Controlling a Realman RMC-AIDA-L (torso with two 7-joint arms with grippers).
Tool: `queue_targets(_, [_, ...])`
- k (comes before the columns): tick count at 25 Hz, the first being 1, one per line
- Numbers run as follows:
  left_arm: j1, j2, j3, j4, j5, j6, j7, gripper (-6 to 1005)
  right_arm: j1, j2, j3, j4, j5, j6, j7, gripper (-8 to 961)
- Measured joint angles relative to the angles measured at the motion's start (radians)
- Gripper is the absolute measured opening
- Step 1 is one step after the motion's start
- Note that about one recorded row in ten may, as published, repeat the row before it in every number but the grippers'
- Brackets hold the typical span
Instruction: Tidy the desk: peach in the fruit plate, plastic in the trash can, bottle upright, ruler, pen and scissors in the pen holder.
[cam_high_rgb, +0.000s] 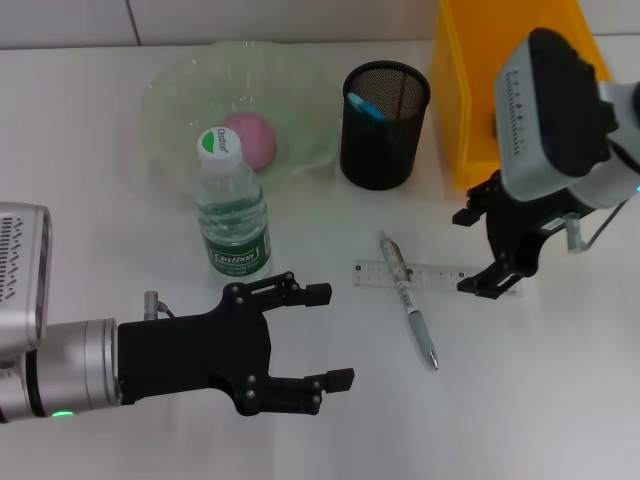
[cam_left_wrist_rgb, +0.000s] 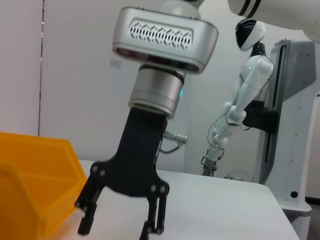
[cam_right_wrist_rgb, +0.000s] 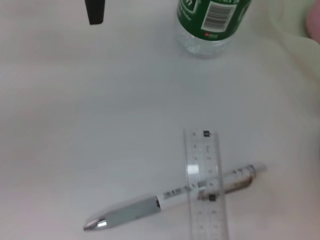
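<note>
The head view looks down on the whole bench (cam_high_rgb: 120, 180). The right wrist view looks straight down, close, sharing the pen (cam_right_wrist_rgb: 170, 201) and ruler (cam_right_wrist_rgb: 206, 185). The left wrist view faces level across the bench.

White worktop (cam_high_rgb: 100, 180) carries fruit plate (cam_high_rgb: 175, 90), upright bottle (cam_high_rgb: 232, 215), pen holder (cam_high_rgb: 385, 125), yellow bin (cam_high_rgb: 465, 100), and ruler (cam_high_rgb: 440, 273) crossed with pen (cam_high_rgb: 410, 305).

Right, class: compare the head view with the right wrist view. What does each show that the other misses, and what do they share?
Of the two, only the head view shows the peach whole in the fruit plate, the mesh pen holder, the yellow bin, and the left gripper and right gripper, both open. Only the right wrist view shows, close up, the clear ruler lying across the pen. Both show the upright bottle, pen and ruler.
</note>
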Motion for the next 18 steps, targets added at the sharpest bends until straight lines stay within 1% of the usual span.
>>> queue_targets(4, [0.000,0.000,0.000,0.001,0.000,0.000,-0.007,873,0.024,0.001,-0.037,0.084,0.044,0.061,-0.007,784])
queue_targets(5, [0.000,0.000,0.000,0.001,0.000,0.000,-0.008,873,0.024,0.001,-0.037,0.084,0.044,0.061,-0.007,783])
queue_targets(9, [0.001,0.000,0.002,0.001,0.000,0.000,-0.008,873,0.046,0.002,-0.048,0.151,0.057,0.096,-0.012,779])
queue_targets(15, [0.002,0.000,0.007,0.001,0.000,0.001,-0.008,873,0.056,0.003,-0.056,0.198,0.062,0.138,-0.014,773])
queue_targets(18, [0.002,0.000,0.007,0.001,0.000,0.001,-0.008,873,0.057,0.003,-0.056,0.200,0.062,0.140,-0.014,770])
